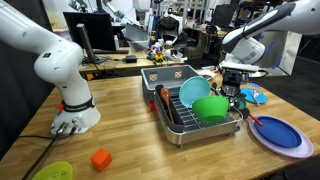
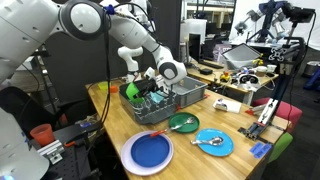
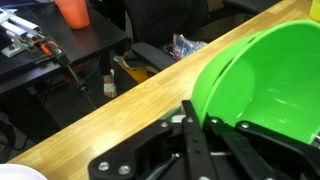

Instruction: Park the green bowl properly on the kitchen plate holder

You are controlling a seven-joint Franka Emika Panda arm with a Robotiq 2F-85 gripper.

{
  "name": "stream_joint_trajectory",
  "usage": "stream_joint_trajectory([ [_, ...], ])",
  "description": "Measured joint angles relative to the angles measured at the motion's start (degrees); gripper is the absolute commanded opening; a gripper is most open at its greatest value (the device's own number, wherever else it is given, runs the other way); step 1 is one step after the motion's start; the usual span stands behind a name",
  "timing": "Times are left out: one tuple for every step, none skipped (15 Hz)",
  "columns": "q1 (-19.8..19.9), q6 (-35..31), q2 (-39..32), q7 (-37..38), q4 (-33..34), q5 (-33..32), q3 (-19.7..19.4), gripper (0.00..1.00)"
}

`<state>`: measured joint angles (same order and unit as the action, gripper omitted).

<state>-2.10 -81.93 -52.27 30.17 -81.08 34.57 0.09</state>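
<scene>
Half done, at a guess: placing step in hand, gripper [image 3: 212,128] pinching the bowl [image 3: 275,70] by its rim, fingers pressed on the wall from both sides. Holding it tilted just under the gripper, low over the rack [image 1: 180,135], close beside a teal dish [image 1: 190,92] standing there. Next calls for lowering into a wire slot, checking for a steady lean, then spreading the fingers and backing straight off.

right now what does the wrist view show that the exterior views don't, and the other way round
Only the wrist view: the tool closed on the rim of the green bowl, up close. Only an exterior view: the kitchen plate holder, a teal dish leaning in it, a blue plate, an orange block. Both: the green bowl and the wooden table.
</scene>
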Motion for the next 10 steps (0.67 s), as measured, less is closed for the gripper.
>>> stream_joint_trajectory([
  [0.0,0.2,-0.7,1.0,0.7,0.0,0.0,0.01],
  [0.0,0.9,-1.2,1.7,1.5,0.0,0.0,0.01],
  [0.0,1.8,-1.6,2.3,2.3,0.0,0.0,0.01],
  [0.0,3.1,-1.9,2.9,3.1,-0.2,0.0,0.01],
  [0.0,4.7,-2.4,3.3,3.8,-0.3,0.0,0.01],
  [0.0,6.8,-2.8,3.4,4.5,-0.5,0.0,0.01],
  [0.0,9.1,-3.2,3.4,5.1,-0.8,0.0,0.01],
  [0.0,11.2,-3.8,3.4,6.1,-0.8,0.0,0.01],
  [0.1,13.2,-4.3,3.4,7.1,-0.9,0.0,0.01],
  [0.1,16.2,-4.9,3.4,8.0,-1.1,0.0,0.01],
])
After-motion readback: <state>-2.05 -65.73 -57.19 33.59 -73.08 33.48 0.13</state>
